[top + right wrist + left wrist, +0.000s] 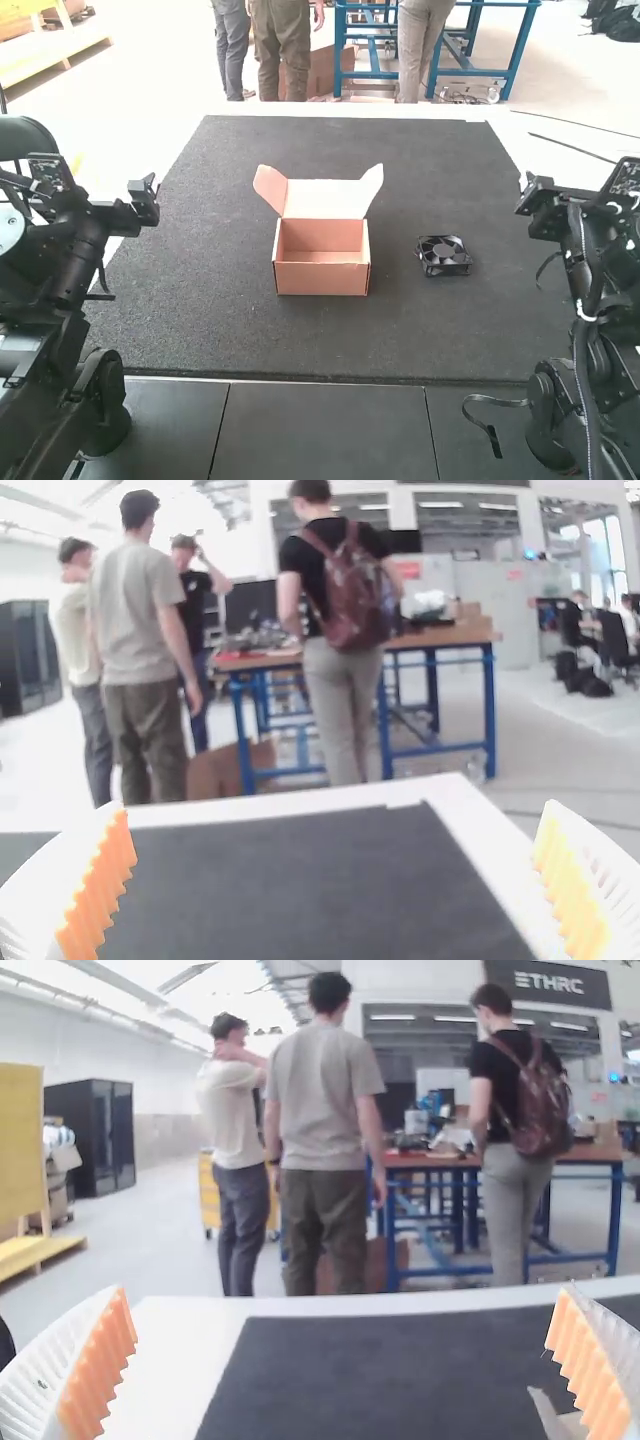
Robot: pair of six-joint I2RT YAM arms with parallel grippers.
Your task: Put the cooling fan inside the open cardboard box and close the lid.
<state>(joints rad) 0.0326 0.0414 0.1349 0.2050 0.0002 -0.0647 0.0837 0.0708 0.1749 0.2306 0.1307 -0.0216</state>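
We've got the cardboard box [321, 268] open mid-mat [200, 280], lid up. The cooling fan [444, 255] lies flat near its right side, not touching. Left tool [338, 1360] and right tool [330, 880] hover spread wide, empty, at the mat's sides.

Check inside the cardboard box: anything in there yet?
Nothing visible inside the cardboard box: far wall and floor look bare. The near wall hides the floor just behind it. The cooling fan lies outside, on the mat.

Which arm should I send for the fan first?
Right. The cooling fan lies right of the cardboard box, on the right arm's side; the right tool is open and nearer.
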